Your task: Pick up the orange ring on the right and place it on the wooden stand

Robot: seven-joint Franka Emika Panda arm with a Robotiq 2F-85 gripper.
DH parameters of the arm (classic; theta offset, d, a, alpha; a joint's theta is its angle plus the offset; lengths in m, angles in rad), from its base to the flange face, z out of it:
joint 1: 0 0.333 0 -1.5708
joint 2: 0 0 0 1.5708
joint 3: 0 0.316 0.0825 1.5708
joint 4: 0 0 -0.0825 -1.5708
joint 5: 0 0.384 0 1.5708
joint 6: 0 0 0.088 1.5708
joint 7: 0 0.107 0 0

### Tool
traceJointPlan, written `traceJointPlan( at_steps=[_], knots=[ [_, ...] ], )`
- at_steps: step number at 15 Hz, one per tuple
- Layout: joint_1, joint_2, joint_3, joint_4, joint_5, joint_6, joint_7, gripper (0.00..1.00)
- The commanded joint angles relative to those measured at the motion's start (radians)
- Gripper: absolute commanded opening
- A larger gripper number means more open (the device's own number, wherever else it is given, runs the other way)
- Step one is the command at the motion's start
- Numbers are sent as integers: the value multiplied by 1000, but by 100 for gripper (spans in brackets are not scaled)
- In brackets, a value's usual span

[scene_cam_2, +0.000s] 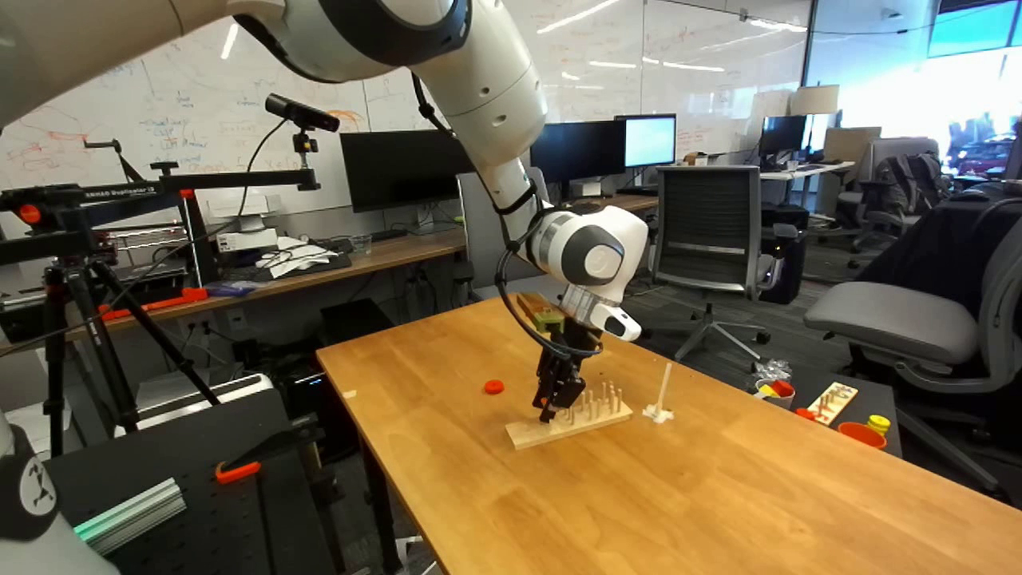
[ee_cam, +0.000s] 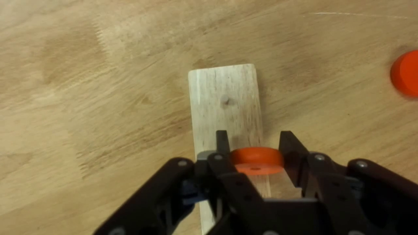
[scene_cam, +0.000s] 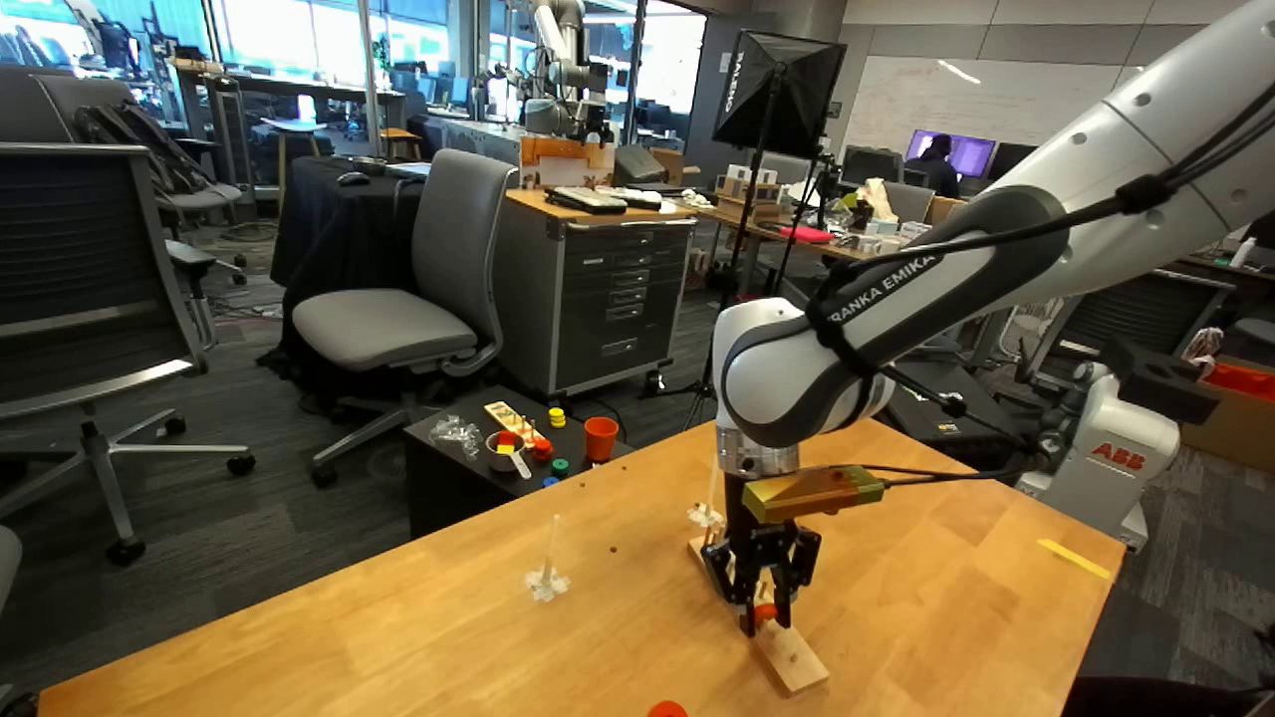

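Wooden tabletop [scene_cam: 448, 617] below; jaws partly apart, clamped on opposite sides of orange ring [ee_cam: 256, 158], over wooden stand [ee_cam: 226, 117].

White arm [scene_cam: 1136, 149], upper right in an exterior view, dark band [scene_cam: 1026, 204], RANKA EMIKA lettering [scene_cam: 887, 288], black cable [scene_cam: 1071, 215], black jaws, silver screws [ee_cam: 319, 157]

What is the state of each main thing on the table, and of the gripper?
Gripper: shut on the held orange ring.
Held orange ring: gripped over the wooden stand; whether pegged, unclear.
Wooden stand: flat on the table, pegs upright.
Loose orange ring: flat on the table.
Pale sticks: standing.
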Motion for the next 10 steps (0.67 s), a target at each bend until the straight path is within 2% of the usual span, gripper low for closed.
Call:
traceJointPlan(
  at_steps=[1,10],
  knots=[
    [0,15,3,44,6,-39,0,20],
    [9,1,3,38,1,-33,0,20]
  ],
)
